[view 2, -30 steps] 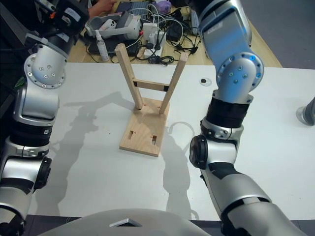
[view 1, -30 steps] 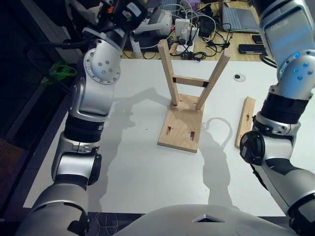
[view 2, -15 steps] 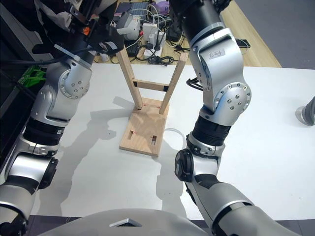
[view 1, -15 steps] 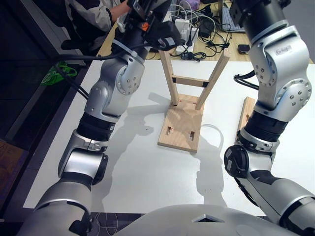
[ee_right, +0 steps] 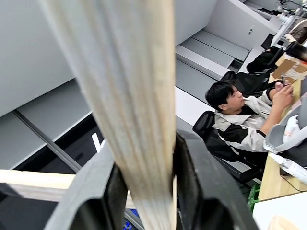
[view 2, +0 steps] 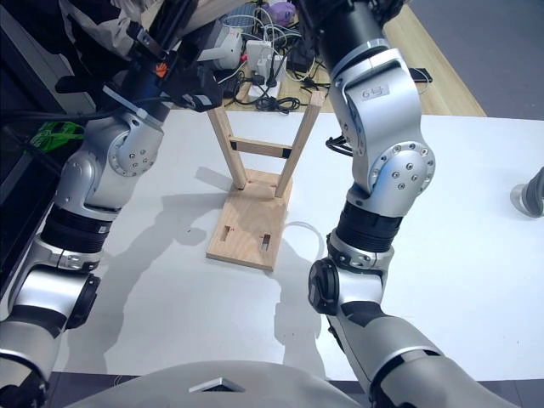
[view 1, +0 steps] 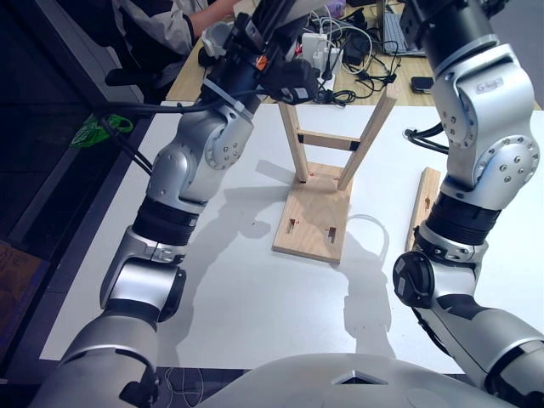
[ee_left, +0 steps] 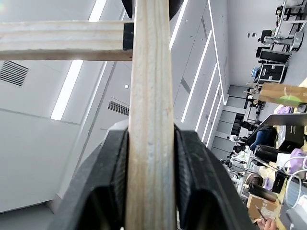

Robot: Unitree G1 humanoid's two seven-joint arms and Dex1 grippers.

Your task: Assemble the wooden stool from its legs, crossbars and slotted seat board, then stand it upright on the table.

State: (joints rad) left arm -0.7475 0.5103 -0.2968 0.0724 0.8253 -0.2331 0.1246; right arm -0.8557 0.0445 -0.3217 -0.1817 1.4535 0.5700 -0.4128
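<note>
The slotted seat board [view 1: 310,225] lies flat on the white table. Two legs [view 1: 291,127] joined by a crossbar [view 1: 329,140] stand in its far slots; the near slots hold nothing. My left gripper [ee_left: 151,182] is raised over the table's far left and is shut on another wooden leg [ee_left: 149,120], which has a crossbar [ee_left: 62,40] joined to it. That leg also shows at the top of the right eye view [view 2: 208,10]. My right gripper [ee_right: 144,191] is raised high and shut on a wooden leg [ee_right: 124,86] with a crossbar [ee_right: 43,184] at its side.
A loose wooden piece [view 1: 422,208] lies on the table by my right arm. A cable loop's shadow lies beside the seat board. Power strips and cables [view 1: 340,51] crowd the desk behind. A small grey object [view 2: 531,195] sits at the far right.
Both arms have swung inward above the far side of the table. The left gripper has since come slightly closer to the standing legs. The seat board has not moved.
</note>
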